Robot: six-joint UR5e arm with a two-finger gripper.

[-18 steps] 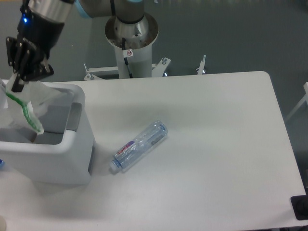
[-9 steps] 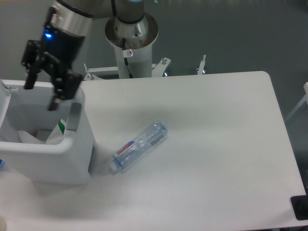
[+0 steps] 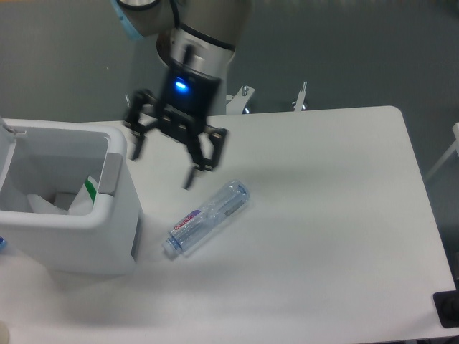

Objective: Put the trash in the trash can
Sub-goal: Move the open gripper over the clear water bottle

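Note:
The crushed clear water bottle (image 3: 207,216) with a red-and-blue label lies on its side on the white table, cap toward the trash can. The crumpled white wrapper with green print (image 3: 77,199) lies inside the white trash can (image 3: 107,215) at the left. My gripper (image 3: 162,165) is open and empty, hanging above the table between the can's right rim and the bottle. Its right finger (image 3: 192,172) ends just up and left of the bottle's far end. Its left finger (image 3: 136,143) is close to the can's rim.
The arm's round base (image 3: 197,54) stands behind the table's far edge. A small blue thing (image 3: 2,244) shows at the left edge beside the can. A dark object (image 3: 448,308) sits at the table's front right corner.
The gripper let the wrapper go into the trash can, opened, and swung right from over the can to above the table near the bottle. The bottle has not moved.

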